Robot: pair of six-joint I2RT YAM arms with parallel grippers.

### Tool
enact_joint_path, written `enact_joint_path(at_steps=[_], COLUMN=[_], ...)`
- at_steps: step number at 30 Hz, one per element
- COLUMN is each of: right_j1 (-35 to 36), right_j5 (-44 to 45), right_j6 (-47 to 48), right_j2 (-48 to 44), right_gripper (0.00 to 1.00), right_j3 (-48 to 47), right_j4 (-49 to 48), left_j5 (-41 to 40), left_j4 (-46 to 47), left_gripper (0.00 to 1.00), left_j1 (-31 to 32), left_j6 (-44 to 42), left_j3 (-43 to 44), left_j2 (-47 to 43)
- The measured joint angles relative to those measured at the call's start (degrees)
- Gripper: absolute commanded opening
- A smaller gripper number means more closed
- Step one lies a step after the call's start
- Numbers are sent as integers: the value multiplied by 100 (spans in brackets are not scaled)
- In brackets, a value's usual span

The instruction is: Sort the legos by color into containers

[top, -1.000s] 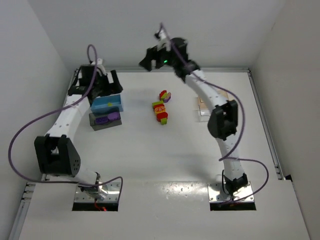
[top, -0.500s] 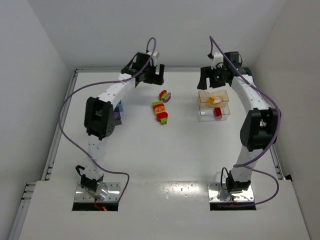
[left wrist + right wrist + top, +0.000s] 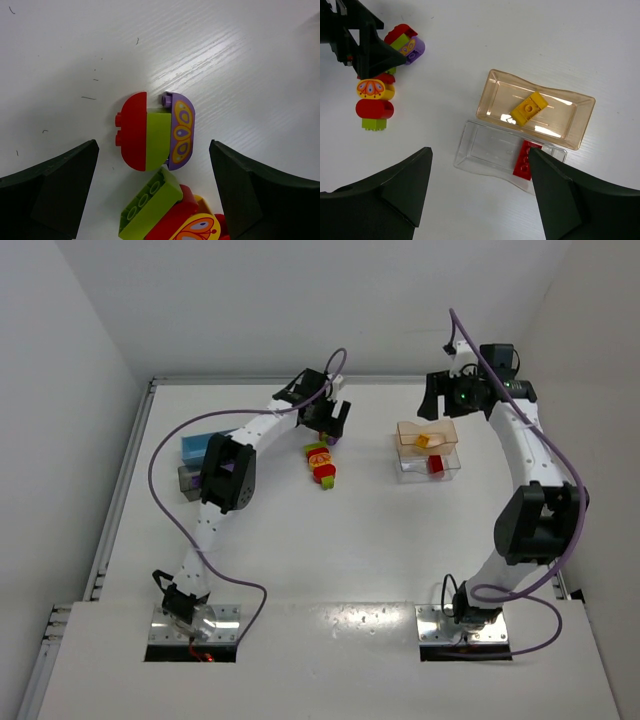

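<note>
L gripper (image 3: 152, 145) hangs over the red/lime/purple stack (image 3: 157, 132), which sits centre of the wrist frame. Jaws are spread wide w/ nothing in them. I reckon this is the approach for a pick.

The stack lies on its side. Its stacking axis runs left-right across the frame, red studs pointing left and purple dome right, in line w/ the jaw gap. Outline is near round, so no clear long axis.

Next: drop straight down and close on both ends w/o nudging the second cluster (image 3: 165, 215), which sits right against it at bottom centre. Colours are mixed, so it prob needs splitting.

R gripper (image 3: 480, 150) is wide open and empty, above the amber tub (image 3: 570, 125).
</note>
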State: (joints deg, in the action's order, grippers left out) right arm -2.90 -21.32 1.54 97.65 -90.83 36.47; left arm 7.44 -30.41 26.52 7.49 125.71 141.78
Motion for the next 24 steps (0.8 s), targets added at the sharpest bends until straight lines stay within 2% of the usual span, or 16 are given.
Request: enact_joint_path(at_steps=[14, 17, 18, 20, 21, 24], right_j1=[-37, -37, -37, -37, -37, -2], right_j5=[-125, -127, -127, -129, -142, -205], right_j6=[2, 2, 2, 2, 0, -11], right_j2=[107, 155, 164, 179, 179, 184], right_gripper=[78, 78, 78, 78, 78, 78], right_j3=[61, 61, 61, 61, 61, 61], right_j4=[50, 50, 48, 50, 52, 48], left_j5=[13, -44, -57, -57, -55, -33], left_j4=[0, 35, 39, 59, 81, 396], left_gripper=[98, 75, 61, 52, 38, 21], left_j1=[116, 221, 256, 310, 319, 345], left_j6=[-516, -730, -776, -857, -909, -968], left_j3=[0, -2, -2, -2, -4, -334], left_j2=[225, 310, 313, 319, 319, 188])
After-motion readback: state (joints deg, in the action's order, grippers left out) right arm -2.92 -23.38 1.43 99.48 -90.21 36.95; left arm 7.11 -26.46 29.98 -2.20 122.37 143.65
